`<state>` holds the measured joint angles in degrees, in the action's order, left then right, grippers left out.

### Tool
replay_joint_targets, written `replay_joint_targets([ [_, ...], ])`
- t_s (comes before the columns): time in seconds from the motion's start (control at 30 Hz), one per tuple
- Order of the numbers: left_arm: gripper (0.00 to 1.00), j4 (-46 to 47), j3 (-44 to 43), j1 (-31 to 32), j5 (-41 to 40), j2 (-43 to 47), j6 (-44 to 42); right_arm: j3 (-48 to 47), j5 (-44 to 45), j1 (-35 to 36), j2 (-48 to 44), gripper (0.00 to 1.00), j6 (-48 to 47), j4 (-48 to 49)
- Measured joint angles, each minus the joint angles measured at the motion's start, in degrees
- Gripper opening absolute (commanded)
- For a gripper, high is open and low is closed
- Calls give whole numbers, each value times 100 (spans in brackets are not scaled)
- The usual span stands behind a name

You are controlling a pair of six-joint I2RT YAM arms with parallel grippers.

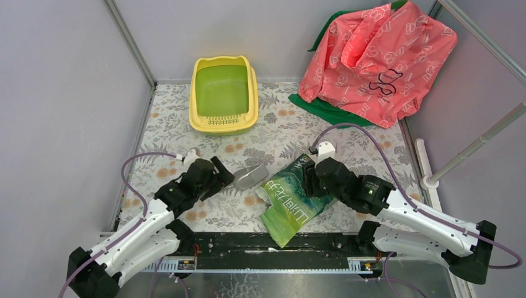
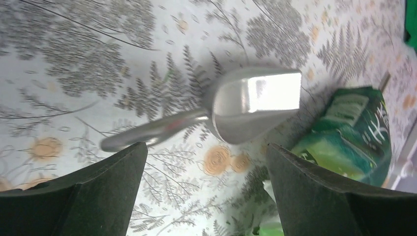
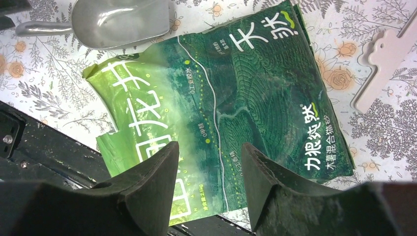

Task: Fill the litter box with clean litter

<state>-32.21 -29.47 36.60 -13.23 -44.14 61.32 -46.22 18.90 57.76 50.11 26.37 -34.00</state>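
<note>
Left gripper [image 2: 206, 196] is spread wide with nothing between its fingers, poised low over the fern-and-flower patterned surface [image 1: 161, 124]. Just beyond its fingertips lies the shiny metal scoop [image 2: 246, 103], handle pointing toward the left arm, bowl toward the glossy green bag with white lettering [image 3: 236, 98]. The bag lies flat and crumpled between the two arms. Right gripper [image 3: 209, 182] is partly open above the bag's upper half and holds nothing; whether it touches the bag I cannot tell. The rectangular yellow plastic litter box [image 1: 194, 99] sits at the far side, well apart from both arms, slotted lip facing them, green interior showing.
</note>
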Motion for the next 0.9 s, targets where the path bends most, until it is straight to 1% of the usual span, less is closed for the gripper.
replay_joint_targets([
  [0.13,98,-125,79,-643,33,129,-195,-72,-109,0,114,56,-44,11],
  [0.23,98,-101,151,-988,116,107,-337,-76,-192,0,173,56,-63,13],
  [0.43,98,164,498,-1414,457,-254,-555,-76,-267,0,236,56,-70,50],
  [0.57,98,713,981,-1681,925,-424,-651,-76,-341,0,302,56,-87,87],
  [0.9,98,2455,1705,-1943,2144,-234,-538,-74,-361,0,387,56,-105,157],
])
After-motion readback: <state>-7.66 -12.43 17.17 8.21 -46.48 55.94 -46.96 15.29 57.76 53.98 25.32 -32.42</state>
